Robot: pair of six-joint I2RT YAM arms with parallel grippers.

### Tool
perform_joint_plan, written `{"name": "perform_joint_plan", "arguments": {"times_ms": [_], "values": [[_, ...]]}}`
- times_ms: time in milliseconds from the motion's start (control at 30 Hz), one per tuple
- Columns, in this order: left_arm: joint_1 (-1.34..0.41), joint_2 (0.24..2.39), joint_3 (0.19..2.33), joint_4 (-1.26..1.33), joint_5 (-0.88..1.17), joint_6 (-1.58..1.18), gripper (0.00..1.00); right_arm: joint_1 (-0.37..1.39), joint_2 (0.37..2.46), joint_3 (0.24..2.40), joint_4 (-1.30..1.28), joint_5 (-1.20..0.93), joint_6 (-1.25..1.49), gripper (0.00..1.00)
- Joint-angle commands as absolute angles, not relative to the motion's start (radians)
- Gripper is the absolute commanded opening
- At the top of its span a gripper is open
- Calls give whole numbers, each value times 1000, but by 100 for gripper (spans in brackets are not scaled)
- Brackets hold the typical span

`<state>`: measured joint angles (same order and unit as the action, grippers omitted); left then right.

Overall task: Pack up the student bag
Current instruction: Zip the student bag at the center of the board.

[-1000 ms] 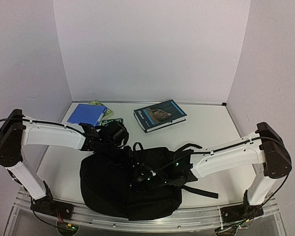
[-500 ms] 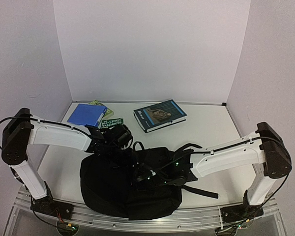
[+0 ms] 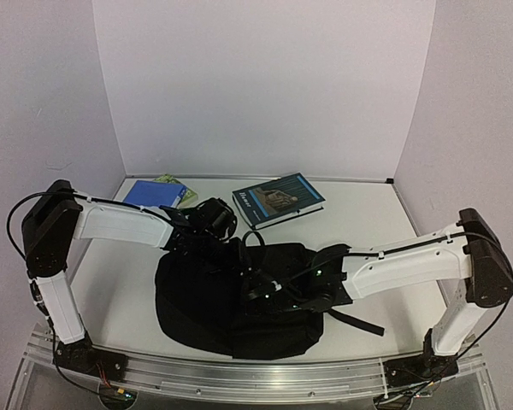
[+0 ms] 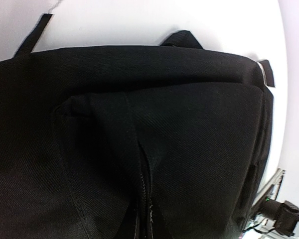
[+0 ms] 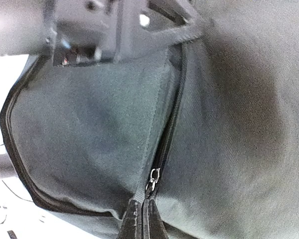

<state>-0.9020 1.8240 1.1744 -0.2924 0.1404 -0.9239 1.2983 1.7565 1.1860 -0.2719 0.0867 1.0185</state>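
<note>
The bag lies flat in the middle of the worktop, at the near edge between the two arms.

The left gripper sits near the middle of the bag's far edge. Its jaws are together, and judging by the cloth that tents up toward the left wrist camera, they pinch a fold beside the zip. The right gripper rests on the bag's middle, its jaws also together. They seem to nip the tab below the slider, though the tips are mostly out of view.

The step looks like opening the main pocket. To do it well, the left gripper should hold the fold taut and slightly raised. The right gripper should then draw the slider along the line of the zip, not across it, so the cloth does not bunch or jam.

No view shows inside the bag, so I cannot tell what it holds. Beyond its far left corner lies a blue book. Beyond its far edge, a little right of centre, lies a dark book. Both are outside the bag.
</note>
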Motion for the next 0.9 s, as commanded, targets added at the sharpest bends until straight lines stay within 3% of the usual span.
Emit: {"name": "perform_joint_plan", "arguments": {"times_ms": [0,867], "values": [[-849,1835,1192,-150,131,-917,0,1306,1704,1171,-287,78,1008,0],[-765,1825,1176,-139,111,-878,0,1349,1596,980,-336,-35,1113,0]]}}
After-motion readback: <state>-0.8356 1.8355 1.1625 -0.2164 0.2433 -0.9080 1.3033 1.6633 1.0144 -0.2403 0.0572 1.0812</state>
